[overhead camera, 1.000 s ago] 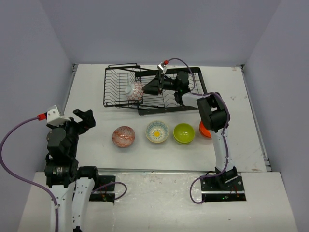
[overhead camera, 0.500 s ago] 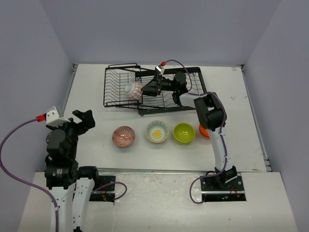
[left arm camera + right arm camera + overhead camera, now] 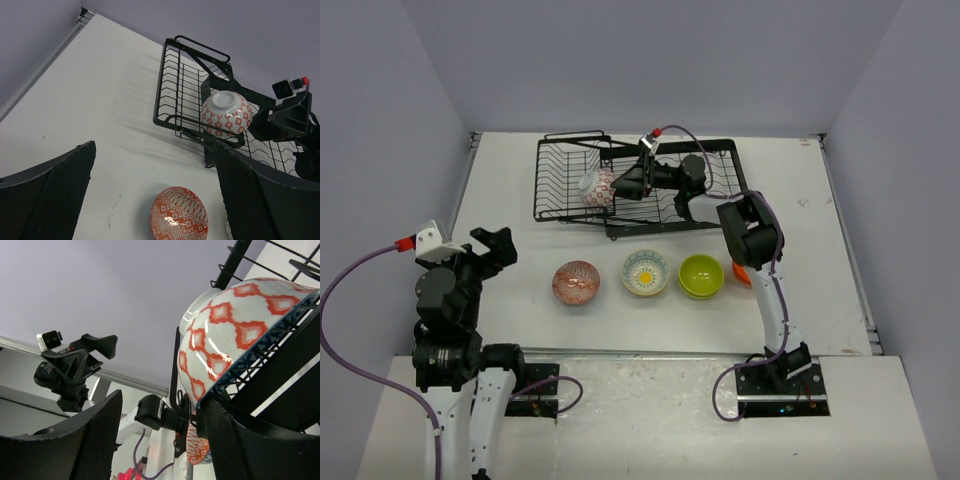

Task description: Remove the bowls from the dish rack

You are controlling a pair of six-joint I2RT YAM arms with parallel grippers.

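Note:
A white bowl with red diamonds [image 3: 599, 187] stands on edge in the black wire dish rack [image 3: 570, 160]. My right gripper [image 3: 625, 183] reaches into the rack from the right, open, its fingertips at the bowl's rim. In the right wrist view the bowl [image 3: 230, 330] sits above and just beyond the right finger [image 3: 235, 440]; the gap of the gripper [image 3: 162, 405] is empty. My left gripper [image 3: 490, 245] hangs open over the table's left side, holding nothing. In the left wrist view, the racked bowl [image 3: 226, 113] shows bottom up.
Several bowls stand in a row on the table in front of the rack: red-patterned [image 3: 577, 282], cream with a yellow centre [image 3: 646, 272], lime green [image 3: 701, 276] and orange [image 3: 742, 272], the last partly hidden behind the right arm.
The right gripper has crept slightly left toward the racked bowl and its jaws have narrowed a touch. The left arm has not moved.

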